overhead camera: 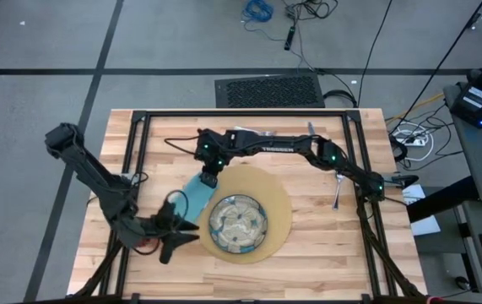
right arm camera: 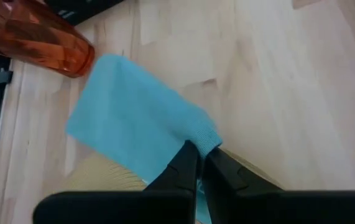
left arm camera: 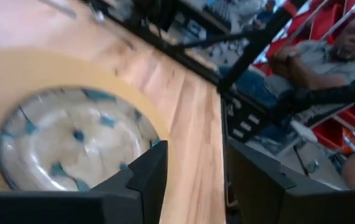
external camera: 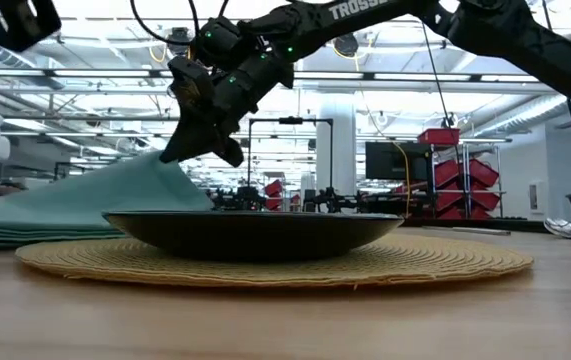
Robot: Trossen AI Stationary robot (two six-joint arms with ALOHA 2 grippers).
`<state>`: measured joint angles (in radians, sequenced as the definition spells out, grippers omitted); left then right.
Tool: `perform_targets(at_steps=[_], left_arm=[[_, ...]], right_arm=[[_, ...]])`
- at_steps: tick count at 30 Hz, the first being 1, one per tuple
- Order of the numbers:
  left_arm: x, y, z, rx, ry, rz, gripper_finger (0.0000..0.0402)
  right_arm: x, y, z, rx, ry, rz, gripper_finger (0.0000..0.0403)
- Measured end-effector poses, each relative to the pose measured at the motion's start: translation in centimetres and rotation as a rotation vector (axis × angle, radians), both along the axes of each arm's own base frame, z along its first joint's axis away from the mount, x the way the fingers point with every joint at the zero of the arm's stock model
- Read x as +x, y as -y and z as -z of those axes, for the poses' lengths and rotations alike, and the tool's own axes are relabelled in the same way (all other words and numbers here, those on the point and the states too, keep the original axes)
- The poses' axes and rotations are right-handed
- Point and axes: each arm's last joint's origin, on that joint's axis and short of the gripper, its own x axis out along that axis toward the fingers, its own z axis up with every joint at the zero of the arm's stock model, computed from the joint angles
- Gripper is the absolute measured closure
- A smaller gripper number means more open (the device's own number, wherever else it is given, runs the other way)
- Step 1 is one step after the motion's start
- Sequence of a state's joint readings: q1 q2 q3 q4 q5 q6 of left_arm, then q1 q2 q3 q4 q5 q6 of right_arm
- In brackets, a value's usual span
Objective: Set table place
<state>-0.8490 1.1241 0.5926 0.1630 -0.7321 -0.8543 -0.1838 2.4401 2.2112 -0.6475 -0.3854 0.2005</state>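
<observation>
Two grippers are working close together here, and that crowding is what I am watching. On the left, my left gripper point(overhead camera: 176, 234) is hovering just beside the plate point(overhead camera: 237, 223) and the round mat point(overhead camera: 278, 211), with its jaws standing apart and nothing between them; in its wrist view the fingers point(left arm camera: 146, 180) are framing bare wood next to the plate's rim. If I am swinging it carelessly, I judge it could clip that rim and skid the plate off centre. Moving across, the napkin point(overhead camera: 198, 192) is lying beside the plate with one part draped over the mat's edge, and my right gripper point(overhead camera: 209, 180) is pinching its corner with the jaws closed tight on the cloth; from the low view that corner is being held up off the table point(overhead camera: 325, 253). I am thinking the pinch is thin, so the cloth could slip out, or drag and bunch against the plate. Farther off, the orange cup point(right arm camera: 37, 37) is standing upright near the napkin, so it could tip. Over on the right, cutlery point(overhead camera: 338, 192) is lying well clear.
</observation>
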Motion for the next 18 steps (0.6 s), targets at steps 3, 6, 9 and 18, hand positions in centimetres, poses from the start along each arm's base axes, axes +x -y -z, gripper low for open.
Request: perform_targets(at_steps=[3, 6, 9, 18], left_arm=[[-1.0, -1.1, -1.2, 0.052, 0.033, -0.040, 0.0256], [-2.1, -2.3, -2.5, 0.103, 0.072, -0.079, 0.0256], [-2.9, -3.3, -3.8, 0.131, 0.121, -0.086, 0.0256], [-3.9, -4.5, -4.5, 0.177, 0.135, -0.084, 0.0256]], right_arm=[[0.2, 0.5, 1.1, 0.021, -0.011, 0.002, 0.0403], [0.4, 1.1, 2.4, 0.044, -0.029, 0.006, 0.0403], [0.4, 1.9, 3.1, 0.040, -0.030, 0.023, 0.0403], [0.7, 3.9, 2.6, 0.005, 0.059, 0.072, 0.0360]])
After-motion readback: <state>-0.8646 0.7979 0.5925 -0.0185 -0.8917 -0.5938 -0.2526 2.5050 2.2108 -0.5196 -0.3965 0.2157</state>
